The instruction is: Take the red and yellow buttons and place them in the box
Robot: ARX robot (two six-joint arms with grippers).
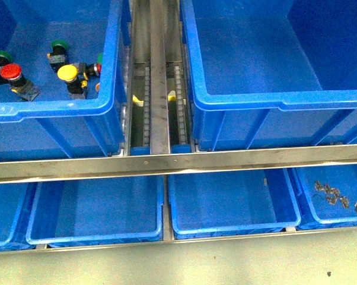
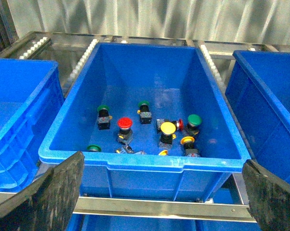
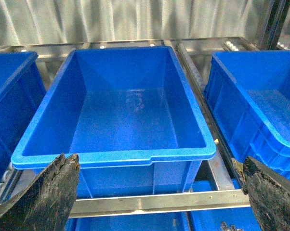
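Note:
A red button (image 1: 11, 72) and a yellow button (image 1: 67, 73) lie among green-capped ones on the floor of the left blue crate (image 1: 48, 110). In the left wrist view the red button (image 2: 124, 123) and yellow button (image 2: 167, 127) sit mid-crate, with a second yellow cap (image 2: 187, 141) nearer the front wall. My left gripper (image 2: 159, 197) hangs open, outside that crate's front rim (image 2: 150, 161) and apart from it. The box (image 1: 273, 98) stands on the right, empty. My right gripper (image 3: 157, 197) is open before the box's front rim (image 3: 111, 156). Neither arm shows in the front view.
A metal roller track (image 1: 158, 89) runs between the two crates. A steel rail (image 1: 178, 160) crosses in front, with shallow blue trays (image 1: 95, 208) below it. One tray at the right holds small metal clips (image 1: 332, 195). Green-capped buttons (image 2: 194, 119) lie close to the yellow one.

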